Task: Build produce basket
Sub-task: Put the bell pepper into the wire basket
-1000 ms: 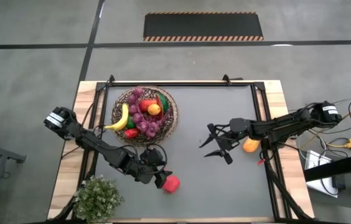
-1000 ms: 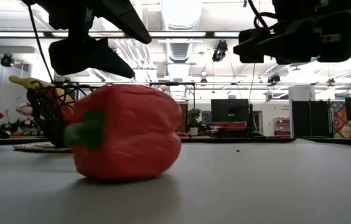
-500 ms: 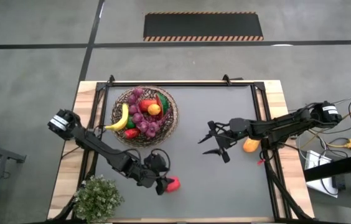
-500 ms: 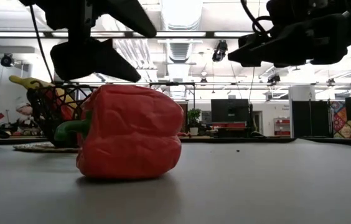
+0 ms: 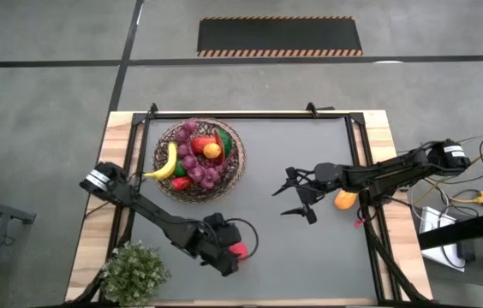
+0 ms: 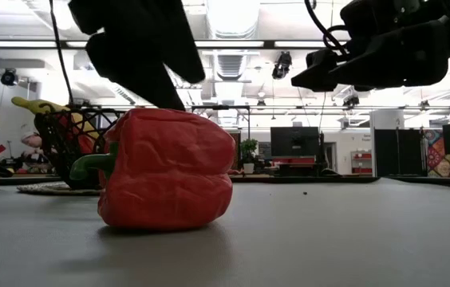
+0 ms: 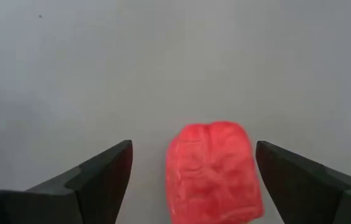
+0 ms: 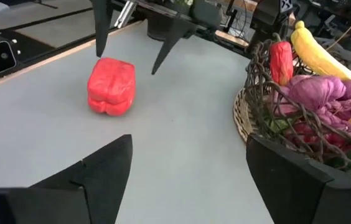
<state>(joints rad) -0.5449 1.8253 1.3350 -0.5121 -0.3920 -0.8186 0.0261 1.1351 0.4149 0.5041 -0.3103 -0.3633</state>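
The red pepper [image 5: 239, 250] lies on its side on the grey mat near the table's near edge, and shows big in the low view [image 6: 165, 171]. My left gripper [image 7: 194, 147] is open just above it, one finger on either side [image 8: 110, 86], with gaps showing. The wicker basket [image 5: 234, 160] stands far left on the mat and holds a banana, grape bunches, a watermelon slice and other fruits. My right gripper [image 5: 296, 198] hovers open mid-table, right of the basket. An orange fruit [image 5: 344, 200] lies on the mat beside the right arm.
A small potted plant [image 5: 134, 272] stands at the near left corner, close to the left arm. The basket's rim [image 8: 254, 102] rises left of the right gripper. Open mat stretches between the pepper and the right gripper. A black frame borders the mat.
My left gripper has swung toward the table's near edge, from beside the pepper to right over it, staying open. The pepper has turned a little on the spot: its green stem now points toward the basket.
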